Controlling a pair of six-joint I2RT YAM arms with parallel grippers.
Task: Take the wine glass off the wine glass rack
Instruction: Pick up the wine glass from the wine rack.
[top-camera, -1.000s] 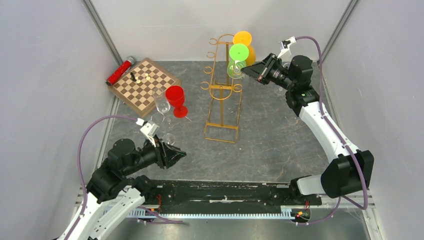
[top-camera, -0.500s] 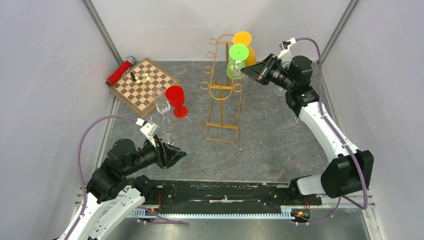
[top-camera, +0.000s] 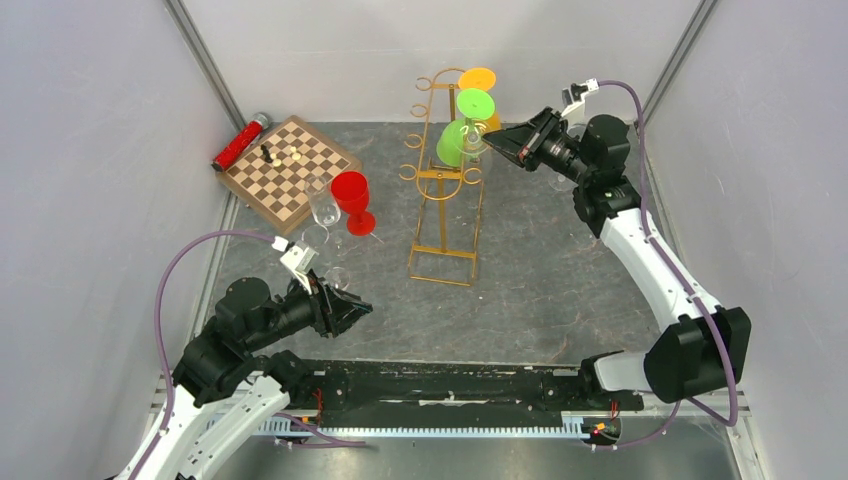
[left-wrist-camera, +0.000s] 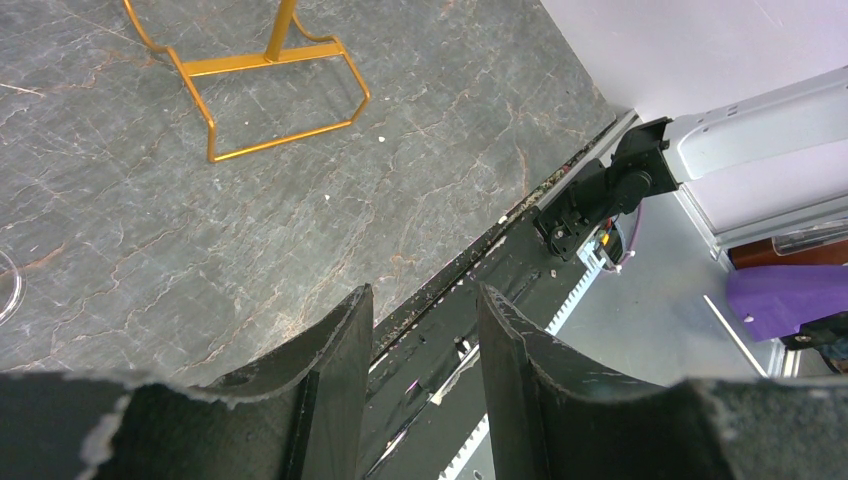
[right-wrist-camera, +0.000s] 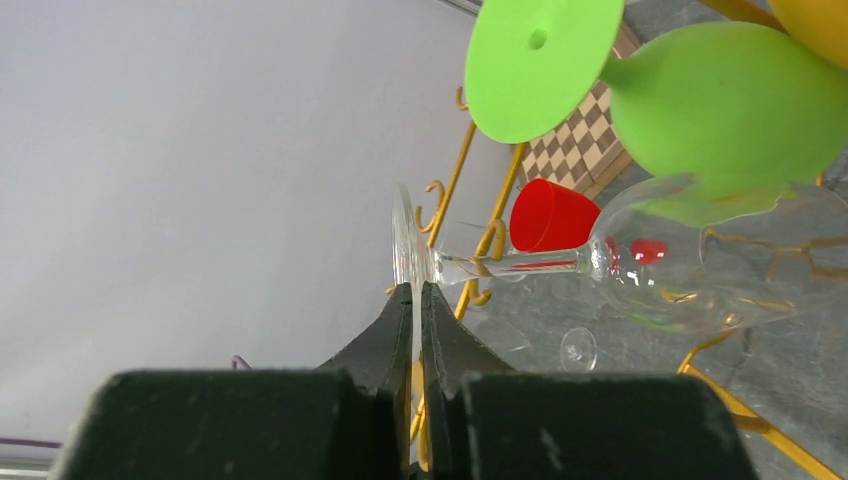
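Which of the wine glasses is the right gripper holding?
The clear glass up at the rack: the right gripper is shut on the rim of its foot. The green glass, orange glass and red glass are not gripped.

Bare tabletop (top-camera: 560, 260) is seen right of the wine glass rack (top-camera: 443, 195) and in front of its base, down to the arm bases; passage is open there. Left of the rack, room is taken up by a red glass (top-camera: 352, 200), clear glasses (top-camera: 323, 208), a chessboard (top-camera: 288, 168) and a red cylinder (top-camera: 240, 143). At the rack's top right the wine glass (right-wrist-camera: 610, 258) is crowded: a green glass (right-wrist-camera: 720, 110) is hung close against it, contact not determinable, and an orange glass (top-camera: 478, 80) just behind. Both flanks are shut in by side walls (top-camera: 760, 150).
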